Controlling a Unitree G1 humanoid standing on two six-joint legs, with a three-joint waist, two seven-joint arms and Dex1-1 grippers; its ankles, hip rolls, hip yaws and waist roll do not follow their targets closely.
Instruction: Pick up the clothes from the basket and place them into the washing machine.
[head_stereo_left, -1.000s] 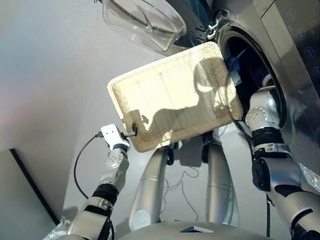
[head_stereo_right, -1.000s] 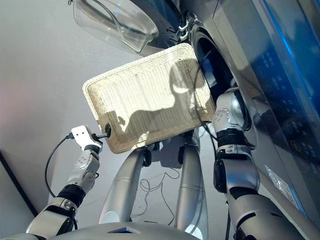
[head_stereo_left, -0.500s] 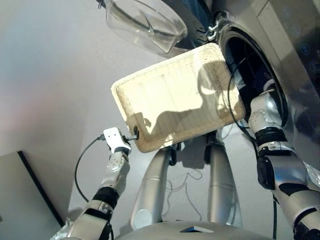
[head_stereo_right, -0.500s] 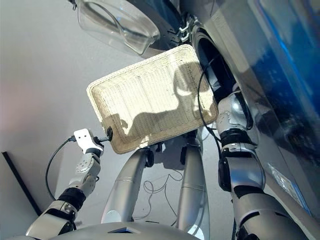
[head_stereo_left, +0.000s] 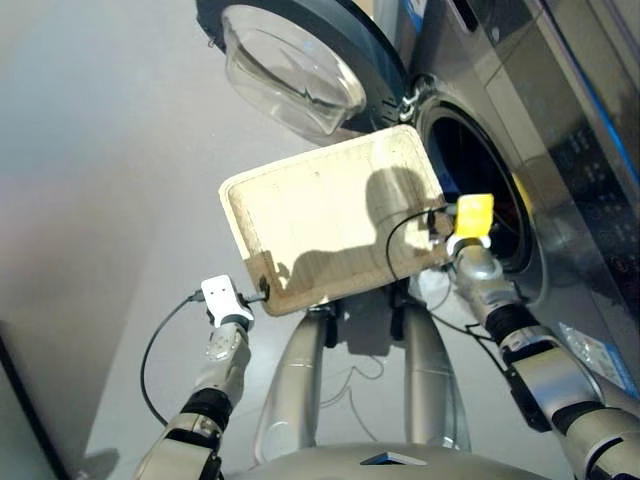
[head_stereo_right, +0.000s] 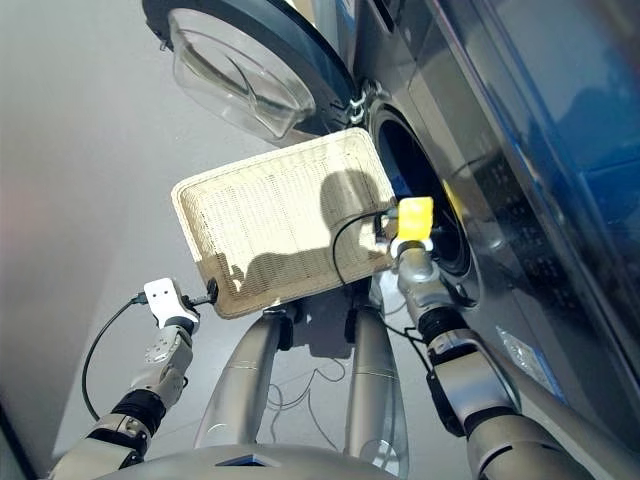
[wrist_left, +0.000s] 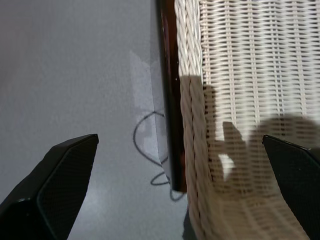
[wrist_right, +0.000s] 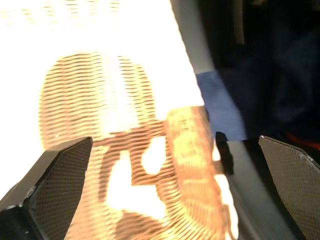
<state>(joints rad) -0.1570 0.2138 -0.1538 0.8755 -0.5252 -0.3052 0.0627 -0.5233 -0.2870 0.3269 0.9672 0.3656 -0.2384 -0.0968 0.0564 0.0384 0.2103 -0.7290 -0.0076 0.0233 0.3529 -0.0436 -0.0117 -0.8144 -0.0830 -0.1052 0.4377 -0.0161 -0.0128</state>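
- The left gripper (wrist_left: 175, 200) is at the near left corner of the basket (head_stereo_left: 330, 215). Its two black fingers (wrist_left: 60, 175) are spread wide, one out over the grey floor (head_stereo_left: 100, 150) and one over the woven inside, with the basket's rim between them (they are not squeezing it).
- A thin black cable (head_stereo_left: 160, 335) loops down from the left wrist.
- The basket is cream-white and woven. It sits out in front of the robot, just beside the washing machine (head_stereo_left: 520, 120), with its far right corner close to the round drum mouth (head_stereo_left: 470, 180). No clothes show inside it in either head view.
- The round door (head_stereo_left: 300, 60) with the bulging clear glass stands swung open, beyond the basket.
- The right gripper (wrist_right: 165, 200) is at the right edge of the basket, next to the drum mouth. Its fingers (wrist_right: 55, 185) are spread wide too, holding nothing.
- Some navy blue cloth (wrist_right: 220, 102) shows in the dark drum, just past the basket's edge (a tiny bit of red shows there too).
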